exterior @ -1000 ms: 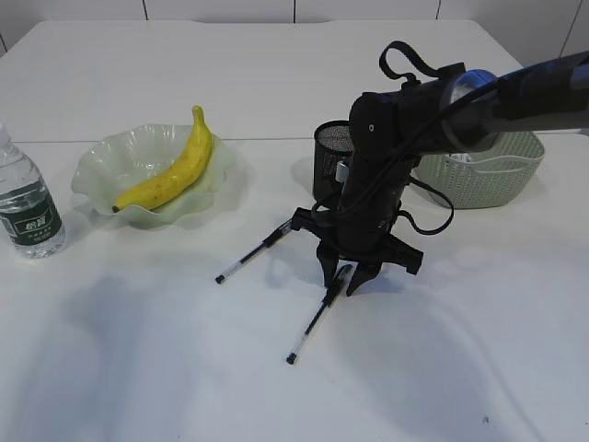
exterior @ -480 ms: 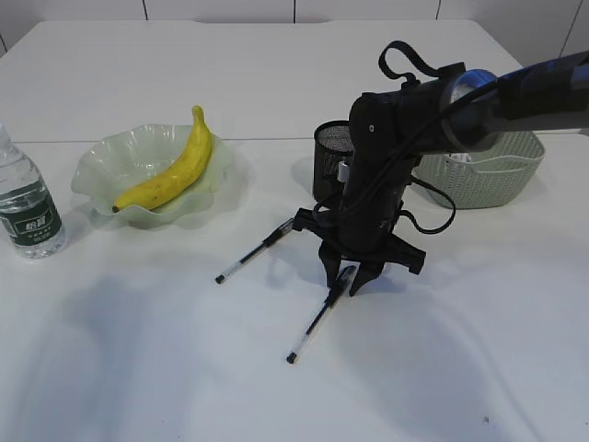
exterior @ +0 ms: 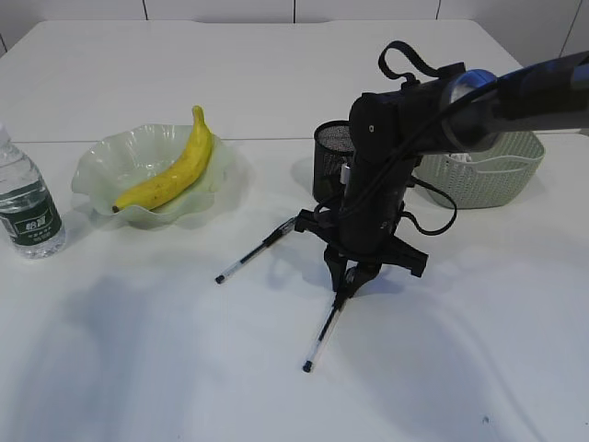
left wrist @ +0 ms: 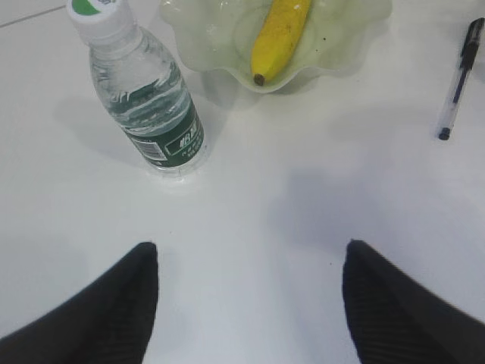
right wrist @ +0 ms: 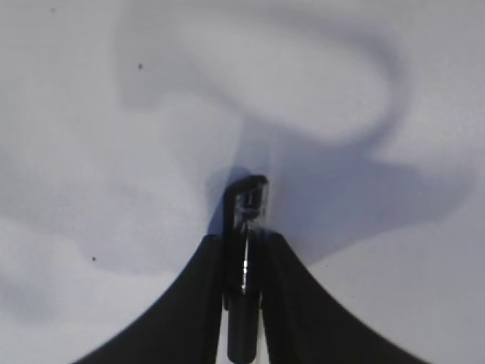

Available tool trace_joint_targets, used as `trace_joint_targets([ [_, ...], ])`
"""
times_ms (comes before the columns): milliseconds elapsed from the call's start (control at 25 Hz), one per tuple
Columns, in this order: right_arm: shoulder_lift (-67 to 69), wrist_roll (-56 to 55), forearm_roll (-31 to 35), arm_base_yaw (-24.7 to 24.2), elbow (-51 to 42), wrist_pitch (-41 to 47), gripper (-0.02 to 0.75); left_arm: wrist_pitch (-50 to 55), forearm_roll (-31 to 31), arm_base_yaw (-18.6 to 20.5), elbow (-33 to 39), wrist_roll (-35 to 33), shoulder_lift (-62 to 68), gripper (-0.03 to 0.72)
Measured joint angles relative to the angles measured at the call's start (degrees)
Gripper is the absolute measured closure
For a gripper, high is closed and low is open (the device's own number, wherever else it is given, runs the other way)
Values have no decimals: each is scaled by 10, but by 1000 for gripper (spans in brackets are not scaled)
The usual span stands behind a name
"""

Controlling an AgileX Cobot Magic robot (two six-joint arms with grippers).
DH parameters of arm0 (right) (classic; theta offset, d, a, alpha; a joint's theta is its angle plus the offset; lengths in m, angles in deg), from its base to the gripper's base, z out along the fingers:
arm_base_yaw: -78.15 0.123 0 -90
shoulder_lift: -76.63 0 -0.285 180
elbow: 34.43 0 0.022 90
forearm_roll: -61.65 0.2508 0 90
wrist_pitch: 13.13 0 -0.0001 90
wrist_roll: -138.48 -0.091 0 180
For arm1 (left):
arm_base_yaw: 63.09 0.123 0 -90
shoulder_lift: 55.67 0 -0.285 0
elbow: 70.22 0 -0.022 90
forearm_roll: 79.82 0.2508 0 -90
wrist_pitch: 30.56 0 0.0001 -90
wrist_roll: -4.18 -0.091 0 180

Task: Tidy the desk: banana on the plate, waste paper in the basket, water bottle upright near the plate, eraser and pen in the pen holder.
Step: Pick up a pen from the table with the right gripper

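Already the banana [exterior: 171,170] lies in the plate [exterior: 103,161], water bottle [exterior: 26,207] upright beside it. Near the pen holder [exterior: 329,158], the right gripper [exterior: 350,276] clamps one pen [exterior: 325,330]; another pen [exterior: 253,250] lies nearby. The left gripper [left wrist: 246,292] gapes wide.

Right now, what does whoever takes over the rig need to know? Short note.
Right gripper: shut on a pen, low over the table.
Left gripper: open, empty, hanging above the table near the bottle.
Done: banana on the plate; bottle upright beside the plate.
Left: gripped pen into the holder; second pen lies on the table left of the holder and goes in too.
Basket sits right of the holder; something pale inside, cannot tell if paper. Eraser not seen.
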Motion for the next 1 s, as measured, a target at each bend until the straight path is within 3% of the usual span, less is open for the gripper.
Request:
trace_joint_targets([
  [1000,1,-12,-1,0,44,22,615,0,1,0,0,0,0,151],
])
